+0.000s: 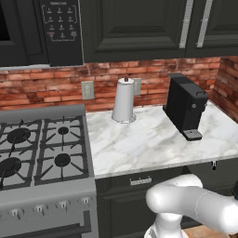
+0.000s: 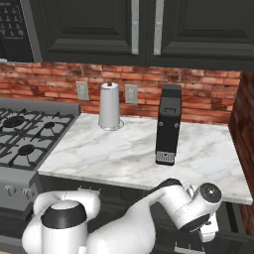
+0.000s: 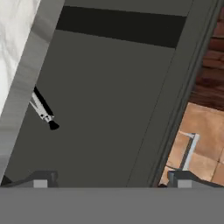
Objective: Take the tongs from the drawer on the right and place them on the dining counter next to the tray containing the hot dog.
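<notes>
Reaching step: gripper (image 3: 109, 181), jaws wide and empty, over the open drawer (image 3: 105, 109); next, descend onto tongs (image 3: 43, 111) at frame left.

A white paper towel roll (image 1: 124, 101) stood upright on the marble desk (image 1: 148, 144) against the red brick wall (image 1: 46, 86). To its right on the same desk stood a black coffee machine (image 1: 186, 106), well apart from the roll. Left of the roll, touching the desk's edge, was a gas stove (image 1: 39, 151) with black grates and a row of knobs (image 1: 51, 207) along its front. A wall socket (image 1: 87, 90) sat on the brick left of the roll and another (image 1: 137, 86) just behind it. Above the roll hung dark cabinets (image 1: 135, 28); up and left of it was a black microwave (image 1: 42, 28) with a keypad. Tan floor tiles (image 3: 201, 140) showed in the hand view.
</notes>
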